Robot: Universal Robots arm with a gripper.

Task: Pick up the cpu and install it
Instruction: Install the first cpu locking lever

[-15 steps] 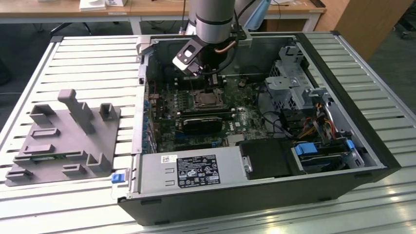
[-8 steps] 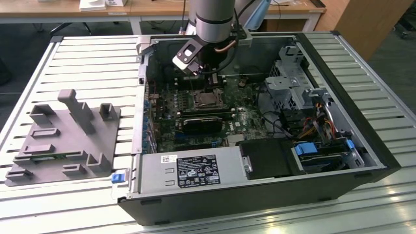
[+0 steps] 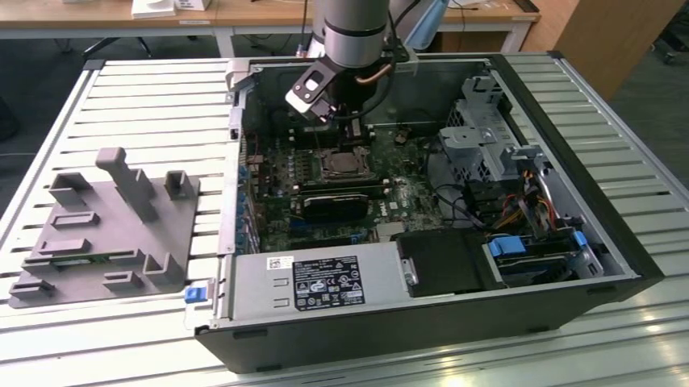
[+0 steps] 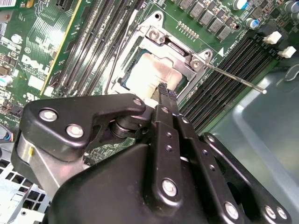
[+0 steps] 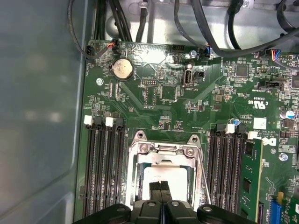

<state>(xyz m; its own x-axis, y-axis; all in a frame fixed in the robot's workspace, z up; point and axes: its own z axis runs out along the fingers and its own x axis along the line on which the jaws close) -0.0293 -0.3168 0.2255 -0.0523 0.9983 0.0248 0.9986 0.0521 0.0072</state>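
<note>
The cpu (image 5: pixel 163 173) is a small silver square lying flat inside the metal socket frame (image 5: pixel 164 150) on the green motherboard (image 5: pixel 154 93). In the second wrist view the cpu (image 4: pixel 147 70) shows its pale top plate under the frame's bracket (image 4: pixel 175 46). My gripper (image 5: pixel 160 185) hangs right over the cpu's near edge with both black fingers pressed together and nothing between them. In the second wrist view the gripper (image 4: pixel 163 91) has its tips just at the plate. In the exterior view the gripper (image 3: pixel 350 133) stands inside the open computer case, above the socket (image 3: pixel 347 164).
Memory slots (image 5: pixel 105 168) flank the socket on both sides, and a thin socket lever (image 4: pixel 233 77) sticks out beside it. A black card (image 3: pixel 334 205), the power supply (image 3: pixel 312 282) and a drive cage (image 3: pixel 485 133) crowd the case. A grey fixture (image 3: pixel 108 226) sits on the slatted table.
</note>
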